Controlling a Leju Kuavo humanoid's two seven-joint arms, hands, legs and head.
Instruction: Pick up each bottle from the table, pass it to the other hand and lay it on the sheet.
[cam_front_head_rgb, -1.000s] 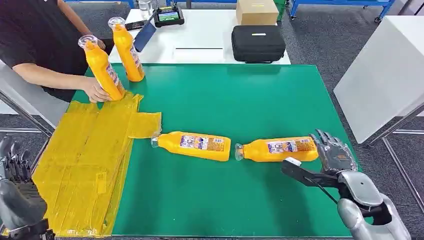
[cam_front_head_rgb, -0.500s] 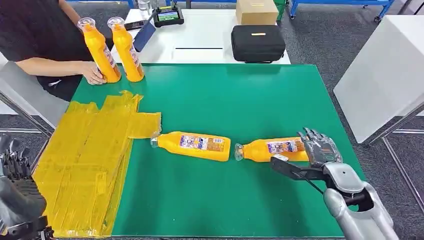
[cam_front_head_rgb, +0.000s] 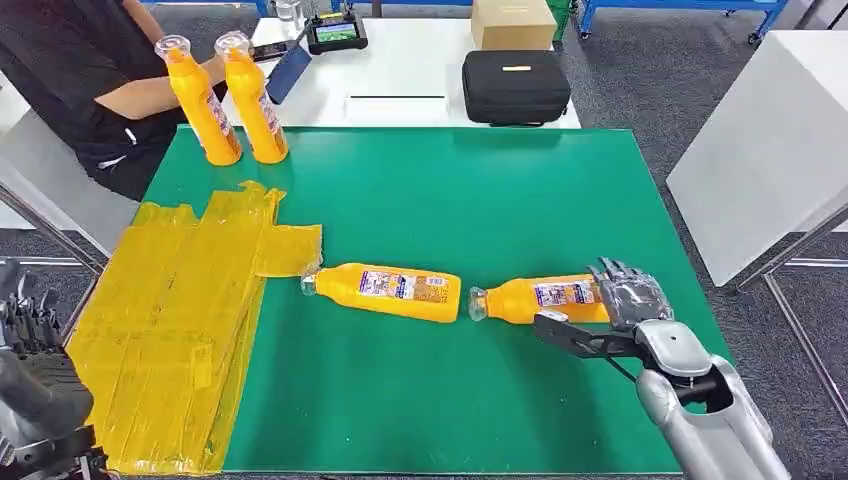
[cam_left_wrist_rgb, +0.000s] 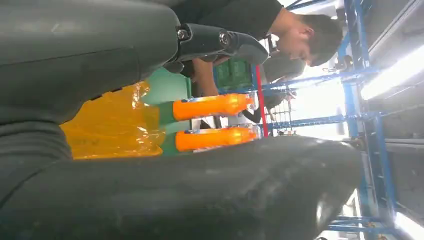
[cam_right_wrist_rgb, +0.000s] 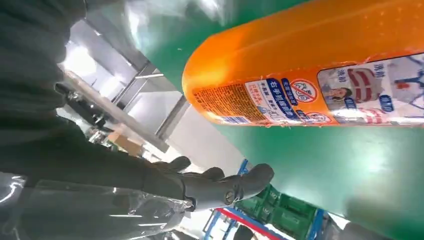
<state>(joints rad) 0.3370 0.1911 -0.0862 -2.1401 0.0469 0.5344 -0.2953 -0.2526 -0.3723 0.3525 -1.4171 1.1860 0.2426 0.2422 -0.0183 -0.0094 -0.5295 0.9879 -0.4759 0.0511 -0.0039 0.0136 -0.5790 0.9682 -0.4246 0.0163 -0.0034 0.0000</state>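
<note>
Two orange bottles lie on the green table: one in the middle, one to its right. My right hand is open at the right bottle's base end, its fingers behind the bottle and the thumb in front of it. The right wrist view has that bottle close up, apart from my spread fingers. The yellow sheet covers the table's left side. My left hand hangs open and holds nothing at the lower left, off the table.
Two more orange bottles stand upright at the far left corner, also seen in the left wrist view. A person sits behind them. A black case and a cardboard box rest on the white table behind.
My right hand has moved left, over the right bottle's base end. The person slid an upright bottle back beside the other and took the hand away.
</note>
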